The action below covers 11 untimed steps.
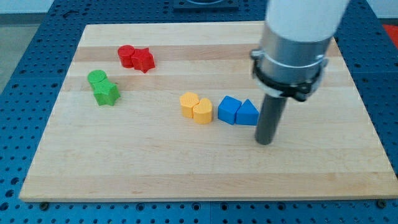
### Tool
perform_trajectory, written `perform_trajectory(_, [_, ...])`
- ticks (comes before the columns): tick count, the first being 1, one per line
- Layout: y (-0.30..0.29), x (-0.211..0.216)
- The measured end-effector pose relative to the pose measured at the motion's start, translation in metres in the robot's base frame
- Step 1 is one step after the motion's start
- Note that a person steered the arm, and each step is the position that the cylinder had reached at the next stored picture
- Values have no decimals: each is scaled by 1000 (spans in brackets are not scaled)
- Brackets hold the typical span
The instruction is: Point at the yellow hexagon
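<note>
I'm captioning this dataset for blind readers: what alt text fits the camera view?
My tip rests on a wooden board just right of two blue blocks, which separate it from the yellow hexagon and the yellow heart-like block touching it. Red blocks and green blocks sit at upper left.

Our target: yellow plastic hexagon block [188, 104]
Its pose: lying flat
Its place: mid-board, touching a yellow heart-shaped block's [203, 112] left side

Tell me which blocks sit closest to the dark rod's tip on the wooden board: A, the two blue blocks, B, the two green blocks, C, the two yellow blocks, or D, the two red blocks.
A: my tip rests just to the view's right of the blue triangular block, which sits beside the other blue block.
</note>
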<state>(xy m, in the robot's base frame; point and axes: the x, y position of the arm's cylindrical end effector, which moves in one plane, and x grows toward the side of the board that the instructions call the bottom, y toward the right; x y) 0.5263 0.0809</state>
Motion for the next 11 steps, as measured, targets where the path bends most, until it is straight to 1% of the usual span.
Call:
perform_trajectory(2, [-148,-5])
perform_trajectory(3, [-194,-34])
perform_trajectory(4, [-207,-71])
perform_trajectory(5, [-205,-105])
perform_trajectory(6, [-168,-125])
perform_trajectory(7, [-145,-129])
perform_trajectory(9, [-145,-100])
perform_trajectory(11, [-145,-90])
